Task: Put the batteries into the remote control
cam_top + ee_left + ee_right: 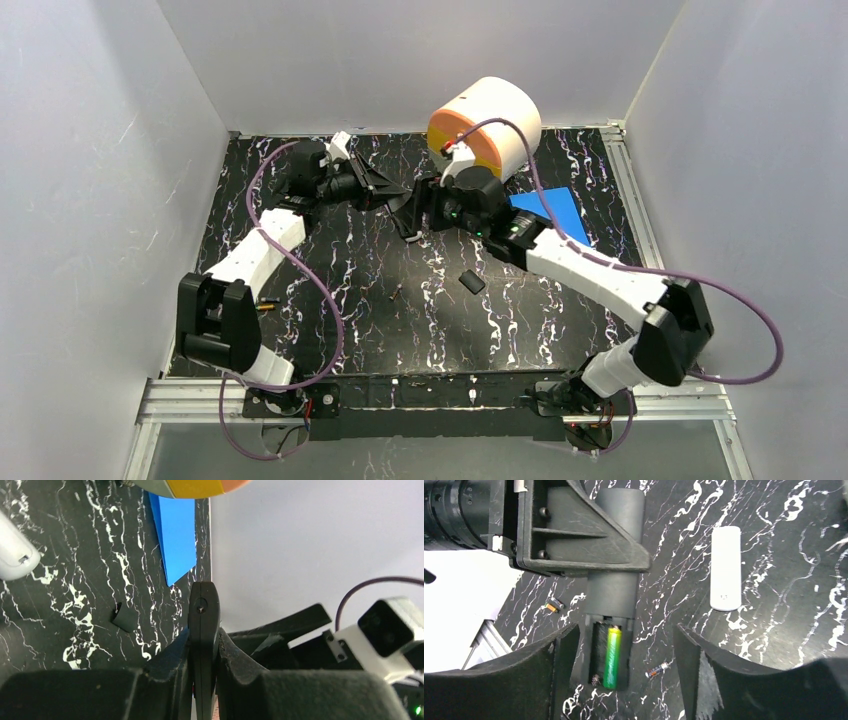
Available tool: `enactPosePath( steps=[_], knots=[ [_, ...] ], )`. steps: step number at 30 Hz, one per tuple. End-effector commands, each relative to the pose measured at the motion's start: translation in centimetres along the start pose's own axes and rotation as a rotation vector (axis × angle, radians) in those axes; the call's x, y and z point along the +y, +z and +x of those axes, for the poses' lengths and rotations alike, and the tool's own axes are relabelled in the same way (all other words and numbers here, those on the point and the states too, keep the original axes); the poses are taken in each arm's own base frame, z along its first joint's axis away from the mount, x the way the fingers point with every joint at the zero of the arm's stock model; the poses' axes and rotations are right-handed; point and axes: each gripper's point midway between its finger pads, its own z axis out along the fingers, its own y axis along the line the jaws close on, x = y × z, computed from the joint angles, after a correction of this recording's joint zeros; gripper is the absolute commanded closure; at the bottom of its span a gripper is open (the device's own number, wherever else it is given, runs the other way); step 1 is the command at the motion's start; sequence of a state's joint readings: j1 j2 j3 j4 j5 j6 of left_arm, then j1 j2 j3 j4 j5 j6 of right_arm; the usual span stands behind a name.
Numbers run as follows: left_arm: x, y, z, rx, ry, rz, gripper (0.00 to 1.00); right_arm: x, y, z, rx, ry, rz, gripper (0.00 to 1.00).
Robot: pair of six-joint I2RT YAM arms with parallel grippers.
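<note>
Right gripper [626, 636]: fingers spread apart, flanking open battery bay [596, 655], gripping nothing.
Green battery [612, 657]: seated in bay of black remote [616, 595].
Left gripper [202, 647]: clamped on black remote.
Loose battery [658, 670]: on table [784, 630], near remote's end.

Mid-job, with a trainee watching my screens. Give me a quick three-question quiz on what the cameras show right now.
1. True or false: the left gripper is clamped on the black remote.
2. How many cells sit in the remote's open compartment? A) none B) one C) two
3. Fill in: the jaws of the right gripper stand ____, one on either side of the remote's end.

Key: 1 true. 2 B: one green-yellow battery, with the slot beside it empty. 3 open.
</note>
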State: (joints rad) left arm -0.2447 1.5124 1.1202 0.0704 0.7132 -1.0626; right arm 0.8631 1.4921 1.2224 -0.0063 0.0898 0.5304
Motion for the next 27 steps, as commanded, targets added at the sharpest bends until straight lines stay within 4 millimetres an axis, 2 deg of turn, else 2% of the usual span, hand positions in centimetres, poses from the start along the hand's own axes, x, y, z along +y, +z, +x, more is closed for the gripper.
enactPosePath(
  steps=[1, 3, 6, 10, 15, 19, 27],
  knots=[
    [-4.4, -2.2, 1.3, 0.069, 0.258, 0.147, 1.00, 0.3, -4.5, -3.3, -0.065, 0.042, -0.055, 0.16],
    [-5.5, -2.7, 1.7, 0.097, 0.315, 0.190, 1.00, 0.1, -5.7, -2.9, -0.059, 0.057, -0.118, 0.08],
    [-7.3, -3.5, 2.4, 0.145, 0.370, 0.255, 1.00, 1.9, -7.5, -2.6, -0.061, 0.085, -0.311, 0.02],
    [-9.5, -4.7, 3.4, 0.217, 0.429, 0.345, 1.00, 5.1, -9.0, -1.8, -0.001, 0.118, -0.568, 0.02],
    [-11.3, -5.9, 4.2, 0.262, 0.466, 0.415, 1.00, 7.1, -9.5, -2.1, 0.025, 0.105, -0.698, 0.05],
    [-11.6, -6.0, 4.2, 0.267, 0.456, 0.432, 1.00, 7.8, -9.5, -2.5, 0.018, 0.113, -0.749, 0.12],
    [-12.2, -6.2, 4.3, 0.276, 0.443, 0.461, 1.00, 7.4, -7.1, -2.0, 0.077, 0.170, -0.738, 0.42]
  ],
)
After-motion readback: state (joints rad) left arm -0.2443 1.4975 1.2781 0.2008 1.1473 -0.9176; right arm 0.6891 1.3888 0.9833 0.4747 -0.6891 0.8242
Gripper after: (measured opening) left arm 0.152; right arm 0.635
